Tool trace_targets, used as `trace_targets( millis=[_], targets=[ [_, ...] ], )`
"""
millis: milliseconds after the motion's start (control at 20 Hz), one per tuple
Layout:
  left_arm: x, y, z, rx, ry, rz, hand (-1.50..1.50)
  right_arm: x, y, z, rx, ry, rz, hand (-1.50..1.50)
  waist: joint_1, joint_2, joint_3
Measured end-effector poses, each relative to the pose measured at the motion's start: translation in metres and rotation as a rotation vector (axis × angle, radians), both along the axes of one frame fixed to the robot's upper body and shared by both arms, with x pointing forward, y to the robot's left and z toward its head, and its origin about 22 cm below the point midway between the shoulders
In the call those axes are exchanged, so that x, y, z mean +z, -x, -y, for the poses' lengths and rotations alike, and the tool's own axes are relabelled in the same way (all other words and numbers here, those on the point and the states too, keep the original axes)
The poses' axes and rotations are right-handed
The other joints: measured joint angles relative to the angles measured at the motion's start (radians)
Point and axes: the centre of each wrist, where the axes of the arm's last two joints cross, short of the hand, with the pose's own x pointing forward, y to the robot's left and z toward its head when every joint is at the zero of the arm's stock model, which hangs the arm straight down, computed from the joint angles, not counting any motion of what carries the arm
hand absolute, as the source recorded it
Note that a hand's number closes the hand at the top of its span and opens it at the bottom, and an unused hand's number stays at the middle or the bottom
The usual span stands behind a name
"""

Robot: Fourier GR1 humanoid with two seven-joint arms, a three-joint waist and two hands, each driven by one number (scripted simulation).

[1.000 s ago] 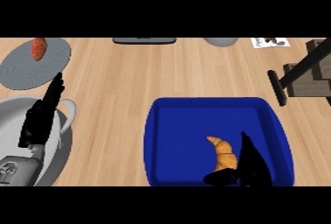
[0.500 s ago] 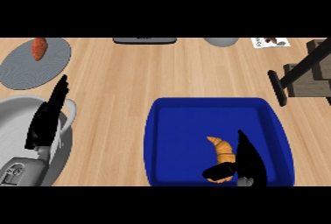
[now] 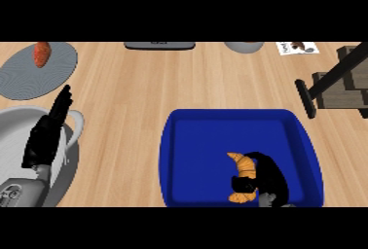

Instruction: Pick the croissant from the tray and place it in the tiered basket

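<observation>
An orange croissant (image 3: 246, 168) lies in the blue tray (image 3: 208, 146), toward the middle of its near part. My right hand (image 3: 267, 179) comes up from the lower edge and curls round the croissant, fingers along its right side and thumb at its lower left. Part of the croissant is hidden under the hand. The tiered basket (image 3: 343, 82), dark wood with a black frame, stands at the right edge beyond the tray. My left hand (image 3: 49, 129) rests open at the left, fingers straight and pointing away over a grey dish.
A grey plate (image 3: 28, 73) at the far left carries a reddish-orange item (image 3: 42, 52). A pale grey dish (image 3: 22, 146) sits under my left arm. A dark object (image 3: 159, 45), a grey bowl (image 3: 244, 46) and a card (image 3: 296, 48) line the far edge.
My right hand's fingers have curled down round the croissant from the straighter pose before. The left hand has drifted slightly. The croissant stays in the tray.
</observation>
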Motion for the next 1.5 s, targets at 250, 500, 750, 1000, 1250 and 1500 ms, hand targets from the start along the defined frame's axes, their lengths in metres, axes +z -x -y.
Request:
trace_targets(
  millis=[250, 500, 750, 1000, 1250, 1500],
  targets=[
    [-0.004, -0.005, 0.0, -0.001, -0.004, 0.0, 0.0, -0.004, -0.004, -0.001, 0.052, 0.071, 0.014, 1.5, -0.004, -0.003, -0.004],
    [0.006, -0.005, 0.007, -0.002, -0.006, 0.001, 0.0, 0.006, -0.005, -0.005, 0.029, -0.001, 0.056, 1.5, 0.0, 0.002, 0.006],
    [0.007, -0.005, 0.006, -0.009, -0.002, 0.006, 0.0, 0.033, -0.027, 0.002, -0.055, 0.013, 0.169, 1.5, 0.009, 0.009, 0.011],
    [0.012, -0.008, 0.011, -0.034, -0.004, 0.023, 0.0, 0.071, -0.078, 0.058, -0.265, 0.16, 0.319, 1.5, 0.039, 0.034, 0.006],
    [0.015, -0.011, 0.017, -0.06, -0.01, 0.036, 0.0, 0.128, -0.113, 0.112, -0.459, 0.342, 0.507, 1.5, 0.072, 0.048, 0.001],
    [0.021, -0.015, 0.024, -0.098, -0.013, 0.054, 0.0, 0.193, -0.133, 0.159, -0.632, 0.585, 0.66, 1.5, 0.115, 0.06, -0.002]
  ],
)
